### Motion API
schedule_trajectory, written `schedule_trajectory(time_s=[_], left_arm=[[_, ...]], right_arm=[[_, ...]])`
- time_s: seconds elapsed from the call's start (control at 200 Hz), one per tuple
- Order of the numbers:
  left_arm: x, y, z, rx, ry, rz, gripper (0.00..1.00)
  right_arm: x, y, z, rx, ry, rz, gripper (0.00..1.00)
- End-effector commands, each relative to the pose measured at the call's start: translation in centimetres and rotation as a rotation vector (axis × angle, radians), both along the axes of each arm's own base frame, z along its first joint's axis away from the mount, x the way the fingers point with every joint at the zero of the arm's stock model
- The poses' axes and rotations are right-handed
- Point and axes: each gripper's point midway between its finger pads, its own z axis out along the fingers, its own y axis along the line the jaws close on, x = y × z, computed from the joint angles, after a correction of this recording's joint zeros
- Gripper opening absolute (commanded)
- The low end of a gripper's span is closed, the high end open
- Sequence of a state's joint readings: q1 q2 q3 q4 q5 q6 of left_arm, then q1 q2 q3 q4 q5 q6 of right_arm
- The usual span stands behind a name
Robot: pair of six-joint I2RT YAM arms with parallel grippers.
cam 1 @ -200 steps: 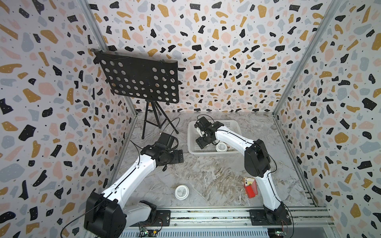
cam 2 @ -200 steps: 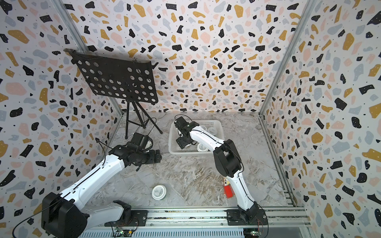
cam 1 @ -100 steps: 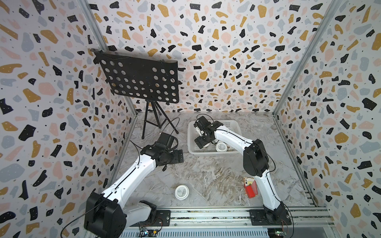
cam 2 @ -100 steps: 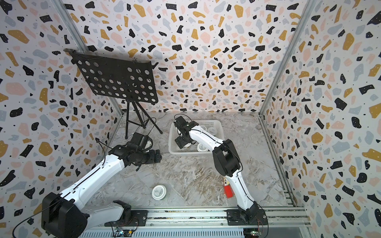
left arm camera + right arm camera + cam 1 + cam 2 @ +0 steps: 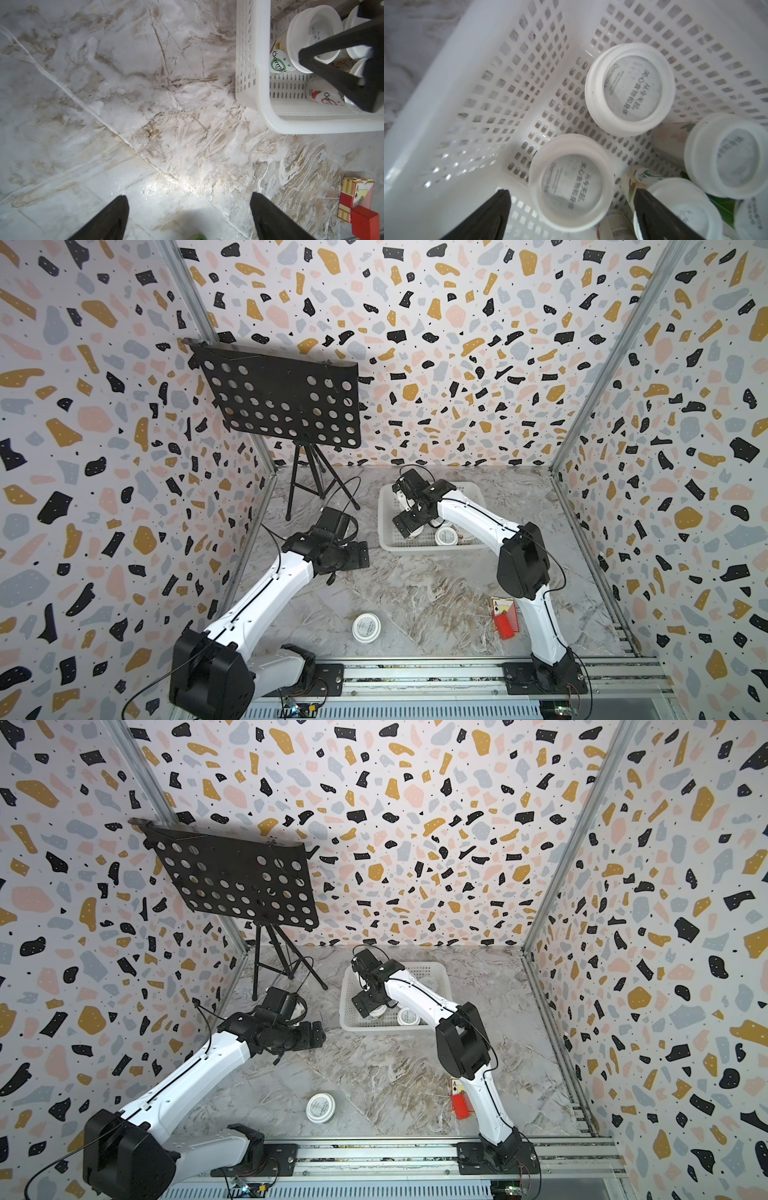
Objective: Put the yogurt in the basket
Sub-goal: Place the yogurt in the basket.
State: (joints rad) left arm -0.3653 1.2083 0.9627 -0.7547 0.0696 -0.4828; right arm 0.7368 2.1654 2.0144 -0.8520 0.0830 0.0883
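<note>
While right fingers [image 5: 483, 218] are hanging apart over yogurt [image 5: 571, 180] in the basket [image 5: 425, 93], left fingers [image 5: 104, 220], also apart, are hovering above bench [image 5: 124, 104].

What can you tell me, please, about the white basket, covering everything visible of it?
The basket is white plastic, rectangular, with a rounded rim and walls and floor perforated in a grid. It sits flat on the marble table, towards the back. Inside lie several yogurt cups, some upright, some tipped over. The right pincer hangs open over one of them; nothing grips the basket.
</note>
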Motion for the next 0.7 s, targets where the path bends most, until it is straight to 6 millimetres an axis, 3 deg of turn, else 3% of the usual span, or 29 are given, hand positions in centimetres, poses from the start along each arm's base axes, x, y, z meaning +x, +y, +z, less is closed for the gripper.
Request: schedule_trajectory(time_s=[0.0,0.135,0.696], left_arm=[[0.7,-0.3,1.4,-0.022,-0.054,-0.01,0.95],[0.8,-0.4,1.5,-0.028,-0.055,-0.013,0.95],[0.8,-0.3,1.4,-0.022,-0.054,-0.011,0.95]], right_arm=[[-1.0,-0.8,4.9,0.072,-0.055,-0.009,0.95],[-1.6,-1.3,4.6,0.074,-0.049,-0.008,0.91],[-2.4,-1.5,-0.3,0.03,0.034,-0.004,0.79]])
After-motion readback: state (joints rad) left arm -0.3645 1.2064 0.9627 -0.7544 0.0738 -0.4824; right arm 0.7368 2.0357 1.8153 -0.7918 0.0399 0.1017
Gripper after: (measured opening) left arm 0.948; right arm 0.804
